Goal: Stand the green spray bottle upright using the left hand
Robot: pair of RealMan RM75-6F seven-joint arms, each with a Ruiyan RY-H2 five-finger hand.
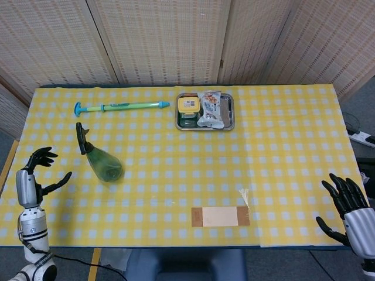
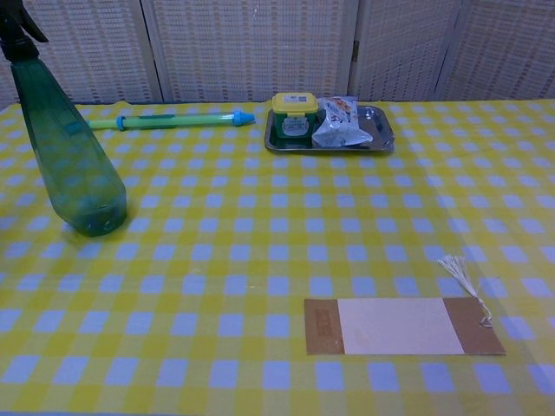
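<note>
Standing upright: green spray bottle (image 1: 101,159) | left hand (image 1: 35,173) fingers spread, apart from it

Steel tray (image 1: 230,124), long green-blue pump (image 1: 121,106), brown card (image 2: 403,326)

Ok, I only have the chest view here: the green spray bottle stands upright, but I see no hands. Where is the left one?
Observer: The left hand is off the green spray bottle, apart from it near the table's left edge, fingers spread, holding nothing.
Operator: And the right hand?
Observer: The right hand hangs past the table's front right corner, fingers apart, empty.
Operator: Anything near the bottle I can't see?
Observer: The head view shows only bare tablecloth between the bottle and the left hand.
</note>
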